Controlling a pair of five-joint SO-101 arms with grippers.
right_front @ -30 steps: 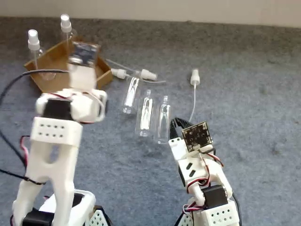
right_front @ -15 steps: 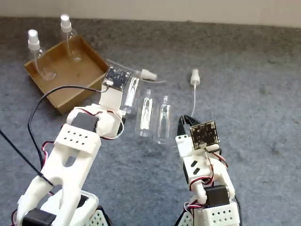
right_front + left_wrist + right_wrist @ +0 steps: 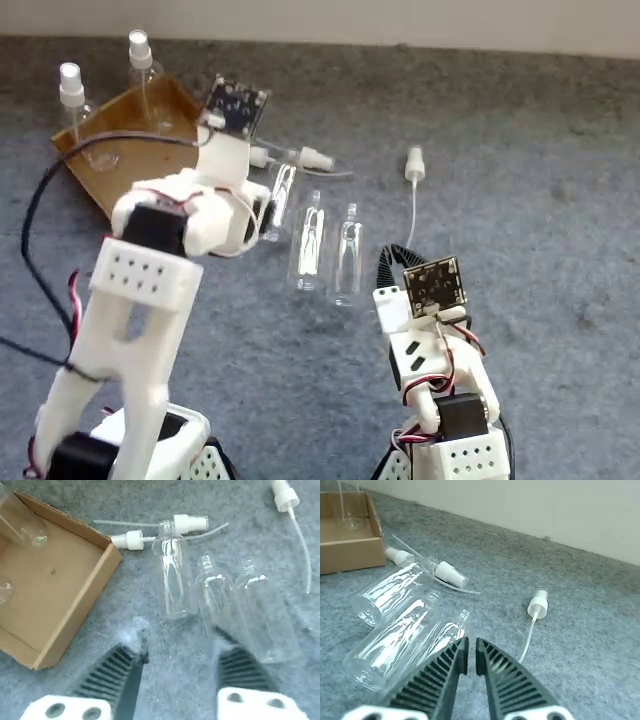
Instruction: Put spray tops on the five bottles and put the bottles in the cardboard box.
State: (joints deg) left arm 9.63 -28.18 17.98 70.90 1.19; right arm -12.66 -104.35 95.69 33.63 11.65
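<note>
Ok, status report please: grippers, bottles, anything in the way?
Left gripper open, empty, over three uncapped bottles lying on carpet. Right gripper shut, empty. Two capped bottles stand in cardboard box. Three spray tops loose nearby.

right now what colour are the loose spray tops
White spray tops, best seen in the left wrist view.

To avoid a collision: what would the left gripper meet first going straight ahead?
Probably the lying bottle nearest the cardboard box, though the carpet may come first; depth is unclear.
</note>
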